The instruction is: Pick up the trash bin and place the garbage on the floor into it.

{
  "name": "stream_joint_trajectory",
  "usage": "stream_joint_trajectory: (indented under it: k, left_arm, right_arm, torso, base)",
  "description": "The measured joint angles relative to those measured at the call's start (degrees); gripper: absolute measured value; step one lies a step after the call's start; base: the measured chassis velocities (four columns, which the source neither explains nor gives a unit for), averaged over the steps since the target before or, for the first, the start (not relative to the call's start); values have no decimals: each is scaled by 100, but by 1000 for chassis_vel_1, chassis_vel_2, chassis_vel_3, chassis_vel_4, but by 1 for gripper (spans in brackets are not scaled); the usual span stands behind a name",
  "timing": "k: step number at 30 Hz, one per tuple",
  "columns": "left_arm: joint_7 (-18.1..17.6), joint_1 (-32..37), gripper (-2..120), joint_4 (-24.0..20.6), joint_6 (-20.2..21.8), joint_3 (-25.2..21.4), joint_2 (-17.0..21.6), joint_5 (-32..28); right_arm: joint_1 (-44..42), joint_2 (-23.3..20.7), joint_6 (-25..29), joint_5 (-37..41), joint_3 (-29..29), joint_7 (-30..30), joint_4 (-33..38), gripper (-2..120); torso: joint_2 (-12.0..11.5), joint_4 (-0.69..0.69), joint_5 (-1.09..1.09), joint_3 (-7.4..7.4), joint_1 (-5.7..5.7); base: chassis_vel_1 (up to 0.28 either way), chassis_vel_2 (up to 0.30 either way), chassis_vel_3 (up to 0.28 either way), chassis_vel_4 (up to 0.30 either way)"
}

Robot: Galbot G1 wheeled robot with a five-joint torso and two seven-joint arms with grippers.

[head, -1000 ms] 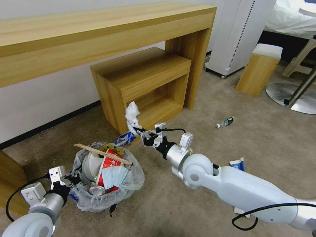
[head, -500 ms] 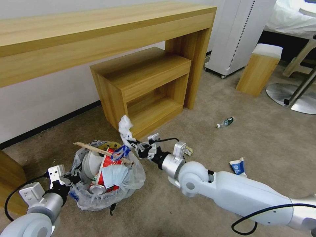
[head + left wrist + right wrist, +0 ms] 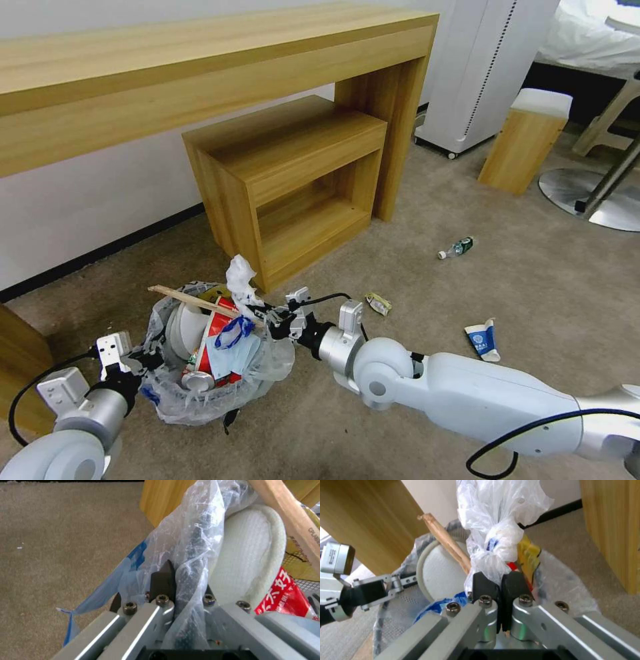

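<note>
Both jaws grip plastic at the trash bin [image 3: 200, 373] on beige carpet [image 3: 427, 220] beside wooden shelves [image 3: 293, 180]

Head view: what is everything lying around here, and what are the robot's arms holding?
trash bin: one, dark, clear liner, on the carpet, nearly full.
slipper: one visible, white, in the bin.
wooden stick: one, across the bin's top.
white plastic bag: one, above the bin's rim.
small bottle: one, clear, on the carpet.
carton: one, blue-white, on the carpet.
wrapper: one, yellowish, on the carpet.
wooden desk: one, by the wall.
shelf unit: one, under it.
left gripper: clamps the bin's rim.
right gripper: pinches the bag.
</note>
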Motion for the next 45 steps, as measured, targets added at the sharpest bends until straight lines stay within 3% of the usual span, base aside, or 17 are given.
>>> stream_joint_trajectory:
  k: [21,39,45]
  left_arm:
    - [8,51,1,-158,-4,31,-12,1]
    - [-39,2,1,-135,7,-1,32,-69]
    - [-12,64,1,-251,9,20,4,-29]
  right_arm:
    - [444,230,-351,236,-484,322,-70,0]
    - [512,137,-557,376,-800,667,230,0]
    - [588,278,-860,732,-843,1206,339,0]
  torso:
    - [0,1,0,0,0]
    - [0,0,0,0,0]
    - [0,0,0,0,0]
  base:
    - [0,0,0,0]
    - [0,0,0,0]
    - [0,0,0,0]
